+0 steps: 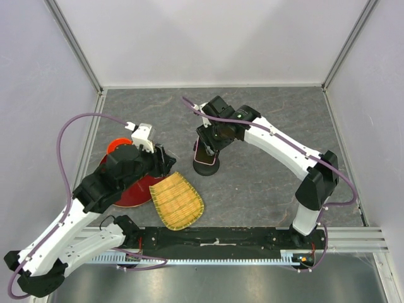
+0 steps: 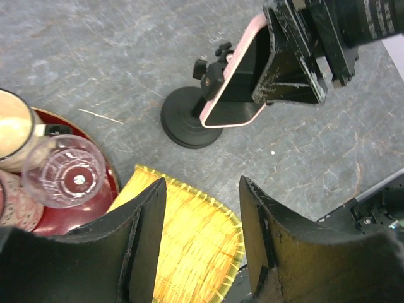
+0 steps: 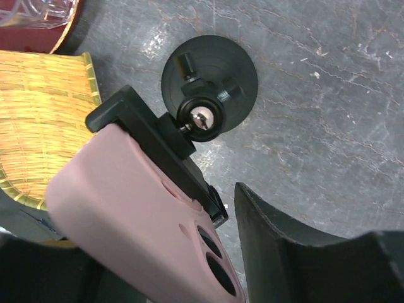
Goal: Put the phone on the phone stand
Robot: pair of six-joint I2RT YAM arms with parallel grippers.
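phone (image 2: 237,85) sits in the clamp of the phone stand (image 2: 188,118), long axis steep and tilted, pink back toward your right hand (image 1: 207,147). right hand straddles it from above, fingers apart, with a sliver of table (image 3: 328,101) showing between one finger (image 3: 284,252) and the case, so it looks let go. left hand (image 2: 202,183) is open and empty, well apart to the phone's left, over the bamboo tray (image 2: 183,246). right is the nearer one, so lift straight up off the phone. red tray (image 2: 104,189) with glass (image 2: 66,170) is near the left hand. grey stone-look table, white walls close in.
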